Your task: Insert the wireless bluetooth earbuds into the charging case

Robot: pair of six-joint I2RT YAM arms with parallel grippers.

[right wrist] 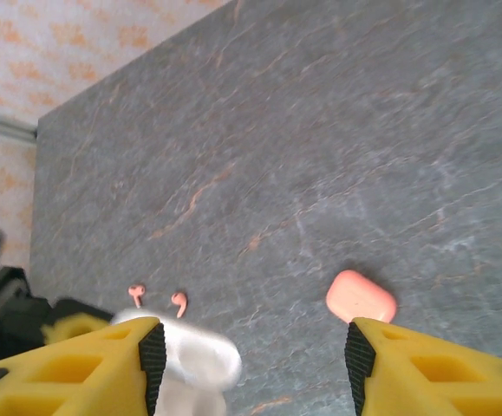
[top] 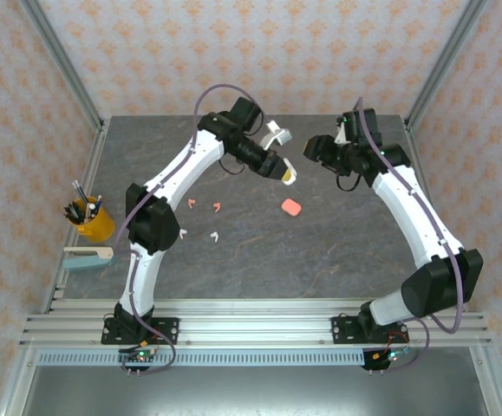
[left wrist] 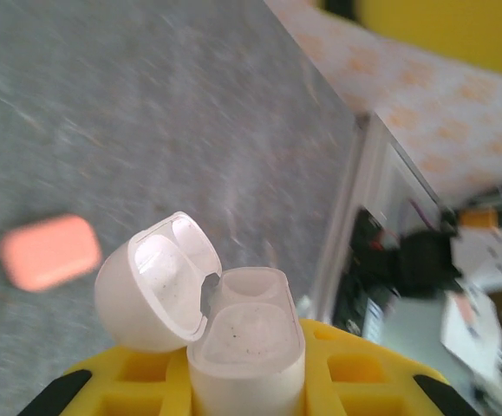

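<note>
Grey stone-patterned table point(top: 337, 251), walled in orange-print wallpaper: both arms reach toward its far middle. The left gripper point(top: 287, 176) is clamped on a white charging case point(left wrist: 244, 342), held upright between its yellow fingers point(left wrist: 355, 377) above the surface. The case's lid point(left wrist: 151, 286) is flipped open to one side, and both sockets are bare. The right gripper point(right wrist: 251, 355) hangs just beside it, jaws parted wide with nothing between them. A closed pink case point(top: 290, 206) lies on the table near the raised white one. Two pink earbuds point(top: 192, 203) rest side by side, well to the left of the pink case. A white earbud point(top: 213, 236) lies nearer the arms' bases. A yellow cup point(top: 94, 224) of pens stands at the table's left edge.
</note>
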